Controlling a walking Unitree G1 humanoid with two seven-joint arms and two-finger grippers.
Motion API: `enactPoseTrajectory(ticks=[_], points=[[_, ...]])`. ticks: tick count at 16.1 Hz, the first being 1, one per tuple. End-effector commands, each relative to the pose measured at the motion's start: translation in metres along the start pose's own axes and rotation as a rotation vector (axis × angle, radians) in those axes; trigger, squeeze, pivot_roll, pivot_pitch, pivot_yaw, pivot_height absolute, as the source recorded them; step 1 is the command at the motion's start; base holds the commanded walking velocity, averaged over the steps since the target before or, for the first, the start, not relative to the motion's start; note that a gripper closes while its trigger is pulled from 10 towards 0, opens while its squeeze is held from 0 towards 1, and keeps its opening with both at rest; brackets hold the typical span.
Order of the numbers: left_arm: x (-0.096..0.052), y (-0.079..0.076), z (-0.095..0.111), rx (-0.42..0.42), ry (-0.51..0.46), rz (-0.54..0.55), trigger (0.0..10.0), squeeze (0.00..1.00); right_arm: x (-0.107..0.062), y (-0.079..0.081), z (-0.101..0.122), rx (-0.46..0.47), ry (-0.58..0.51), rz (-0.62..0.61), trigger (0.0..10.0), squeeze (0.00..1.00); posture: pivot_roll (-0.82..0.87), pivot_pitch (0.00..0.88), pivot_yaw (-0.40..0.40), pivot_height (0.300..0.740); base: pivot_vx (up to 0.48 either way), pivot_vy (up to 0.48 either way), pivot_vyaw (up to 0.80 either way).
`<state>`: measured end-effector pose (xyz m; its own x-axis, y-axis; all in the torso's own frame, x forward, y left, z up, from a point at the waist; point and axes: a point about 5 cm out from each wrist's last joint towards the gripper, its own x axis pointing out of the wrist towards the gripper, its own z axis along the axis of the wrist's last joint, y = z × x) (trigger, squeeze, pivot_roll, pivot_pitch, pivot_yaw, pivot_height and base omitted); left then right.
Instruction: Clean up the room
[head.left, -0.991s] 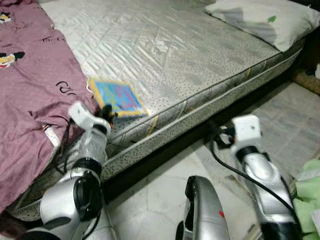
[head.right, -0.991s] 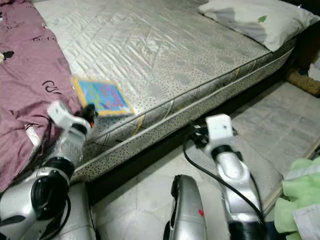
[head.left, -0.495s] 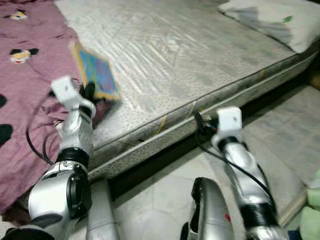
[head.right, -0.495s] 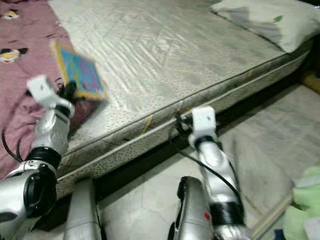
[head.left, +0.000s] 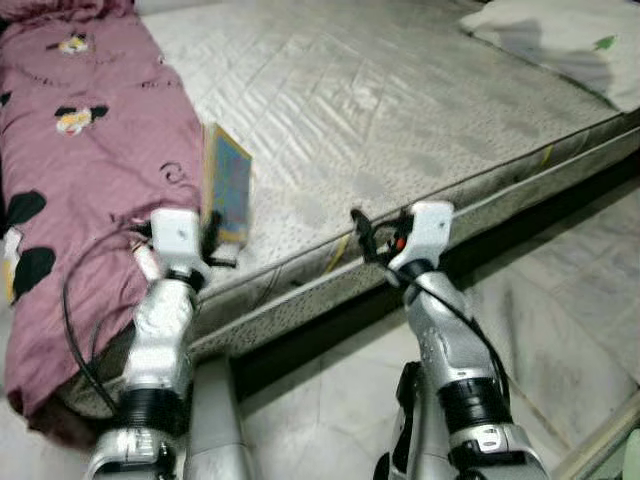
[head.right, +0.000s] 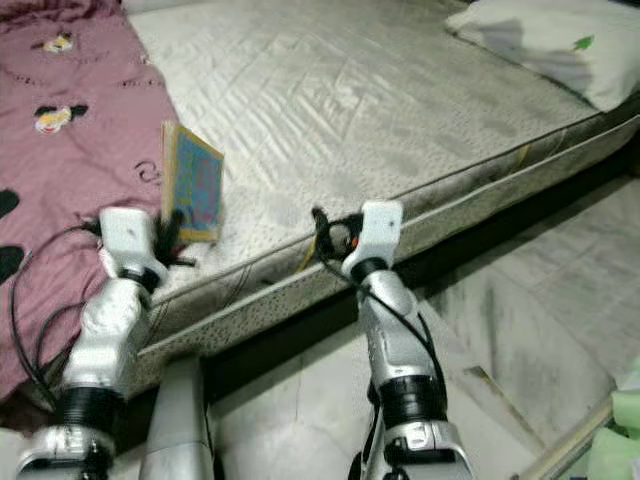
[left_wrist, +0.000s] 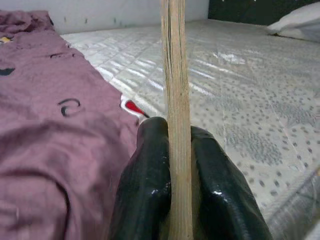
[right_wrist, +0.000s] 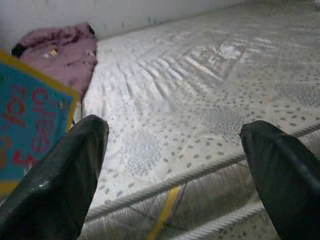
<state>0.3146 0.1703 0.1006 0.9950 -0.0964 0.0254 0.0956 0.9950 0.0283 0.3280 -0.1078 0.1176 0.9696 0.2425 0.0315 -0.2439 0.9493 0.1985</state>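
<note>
A thin book (head.left: 228, 190) with a blue cover and yellow border stands on edge over the mattress (head.left: 400, 110), beside the maroon blanket (head.left: 90, 150). My left gripper (head.left: 212, 238) is shut on its lower edge; in the left wrist view both black fingers (left_wrist: 145, 195) pinch the book's page edge (left_wrist: 176, 75). My right gripper (head.left: 366, 236) hovers at the mattress's front edge, to the right of the book. Its fingers (right_wrist: 55, 175) are spread wide with nothing between them, and the book's cover (right_wrist: 30, 115) shows off to one side.
A white pillow (head.left: 570, 40) lies at the bed's far right corner. The maroon blanket with cartoon prints covers the bed's left side and hangs over the edge. Pale tiled floor (head.left: 570, 320) runs along the bed, with something green (head.right: 625, 440) at the lower right.
The book went from lying flat on the mattress to standing on edge, raised in my left gripper. My right gripper moved left, up to the mattress edge. The camera also shifted.
</note>
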Motion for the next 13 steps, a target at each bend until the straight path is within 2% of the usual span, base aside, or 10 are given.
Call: enactPoseTrajectory(ticks=[1,2,4,7,9,11,13], points=[[-0.008,-0.001,-0.005,0.046,0.052,0.005,7.5,0.00,-0.001,0.000,-0.005,0.027,0.007,-0.001,10.0,0.00,0.13,0.000,0.024,0.507,0.000,0.000,-0.41],[-0.013,-0.004,-0.007,0.059,0.062,0.001,10.0,0.00,-0.002,-0.001,-0.009,0.039,0.015,-0.016,10.0,0.00,0.12,0.000,0.028,0.520,0.000,0.000,-0.41],[-0.016,-0.007,-0.006,0.080,0.061,-0.020,10.0,0.00,-0.004,-0.001,-0.008,0.057,0.007,-0.034,10.0,0.00,0.10,0.000,0.041,0.533,0.000,0.000,-0.40],[-0.010,-0.013,0.001,0.091,0.035,-0.041,10.0,0.00,-0.007,0.001,-0.004,0.059,-0.010,-0.030,10.0,0.00,0.09,0.000,0.046,0.567,0.000,0.000,0.00],[-0.011,-0.016,0.002,0.108,0.046,-0.012,10.0,0.00,-0.010,0.002,-0.008,0.033,-0.005,-0.021,10.0,0.00,0.09,0.000,0.044,0.591,0.000,0.000,0.00],[-0.013,-0.020,0.001,0.112,0.039,-0.039,10.0,0.00,-0.010,0.003,-0.010,0.003,-0.001,-0.011,10.0,0.00,0.10,0.000,0.041,0.610,0.000,0.000,0.00],[-0.014,-0.024,0.000,0.106,0.034,-0.083,10.0,0.00,-0.013,0.008,-0.014,-0.020,0.015,-0.010,10.0,0.00,0.10,0.000,0.039,0.610,0.000,0.000,0.00]])
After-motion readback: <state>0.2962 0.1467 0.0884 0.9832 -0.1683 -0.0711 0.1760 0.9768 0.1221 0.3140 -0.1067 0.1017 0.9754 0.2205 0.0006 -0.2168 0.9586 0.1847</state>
